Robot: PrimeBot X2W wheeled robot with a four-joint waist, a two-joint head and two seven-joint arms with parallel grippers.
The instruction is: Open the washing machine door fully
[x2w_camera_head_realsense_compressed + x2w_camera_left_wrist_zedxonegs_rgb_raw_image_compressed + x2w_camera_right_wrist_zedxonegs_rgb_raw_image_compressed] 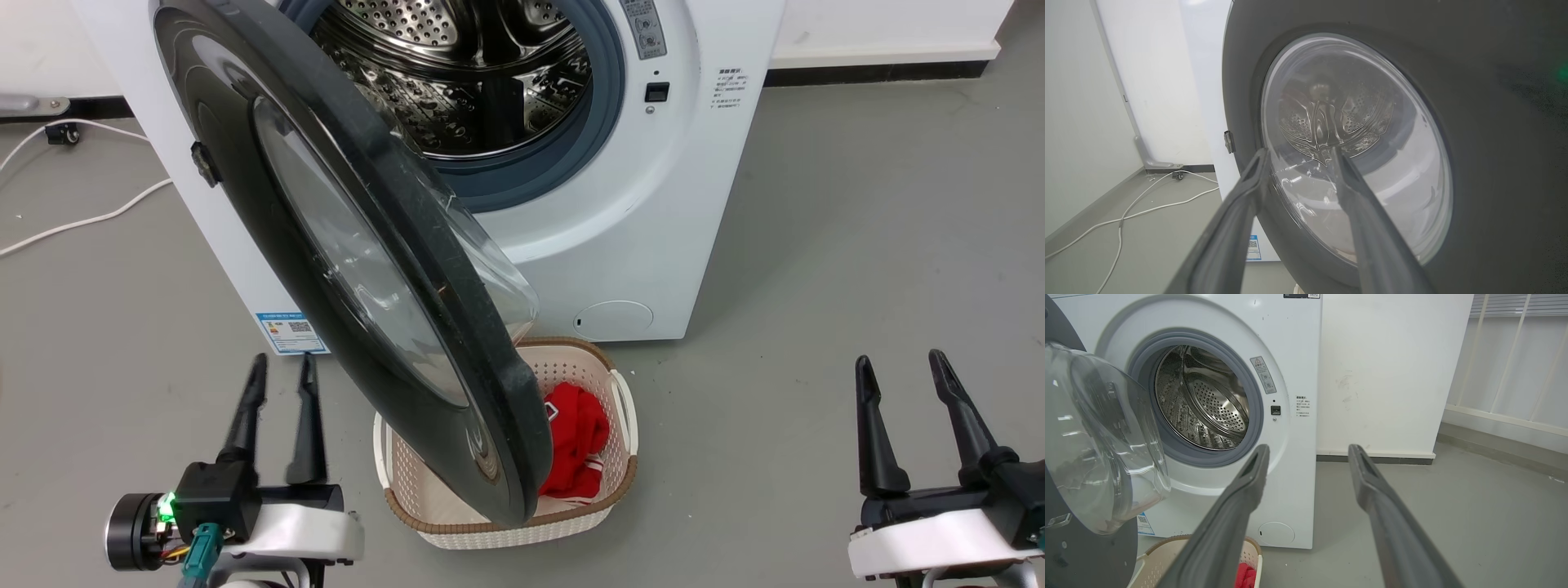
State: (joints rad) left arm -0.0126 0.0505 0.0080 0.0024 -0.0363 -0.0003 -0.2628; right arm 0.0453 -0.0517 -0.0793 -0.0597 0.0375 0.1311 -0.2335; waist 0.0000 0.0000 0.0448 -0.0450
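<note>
The washing machine (637,245) is a white front-loader with its steel drum (473,73) exposed. Its washing machine door (326,245), round and glossy black with a bulging clear window, stands swung out toward me, hinged at the left. My left gripper (283,366) is open at the lower left, apart from the door's outer face, and in the left wrist view the left gripper (1298,152) points at the door's window (1355,143). My right gripper (898,363) is open at the lower right, well clear of the machine. From the right gripper (1308,451) view I see the drum mouth (1200,404) and the door's glass bowl (1098,437).
A cream laundry basket (624,408) with a red garment (575,441) sits on the grey floor under the door's lower edge. A white cable (82,220) runs along the floor at the left. Open floor lies to the right of the machine.
</note>
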